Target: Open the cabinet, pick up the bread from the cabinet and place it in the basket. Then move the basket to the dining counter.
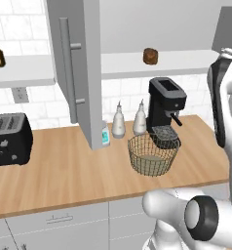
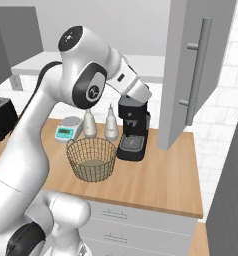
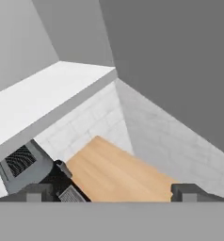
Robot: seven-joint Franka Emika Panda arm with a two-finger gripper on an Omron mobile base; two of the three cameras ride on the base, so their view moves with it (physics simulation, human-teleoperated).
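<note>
The bread (image 1: 150, 55) is sitting on the white shelf (image 1: 186, 61) of the cabinet (image 1: 79, 73), well back from the shelf's front edge and up above the coffee machine (image 1: 165, 105). It is looking like a small, chunky dark-brown loaf: probably light, slightly yielding under pressure and rough enough not to slip, so a gentle pinch across its middle from the front is likely what it is calling for, without crushing. The cabinet door is standing swung open, its long bar handle (image 1: 67, 68) showing to the left of the bread. Down on the worktop (image 1: 64, 171), the basket (image 1: 152, 154) is waiting just in front of the coffee machine, near two pale bottles (image 1: 119, 121) and a small scale (image 2: 66, 131); a black toaster (image 1: 8, 139) is sitting far left. The gripper (image 3: 109, 192) is hovering to the right of the coffee machine, out in front of the shelf, its finger tips (image 3: 34, 192) standing wide apart and holding nothing
</note>
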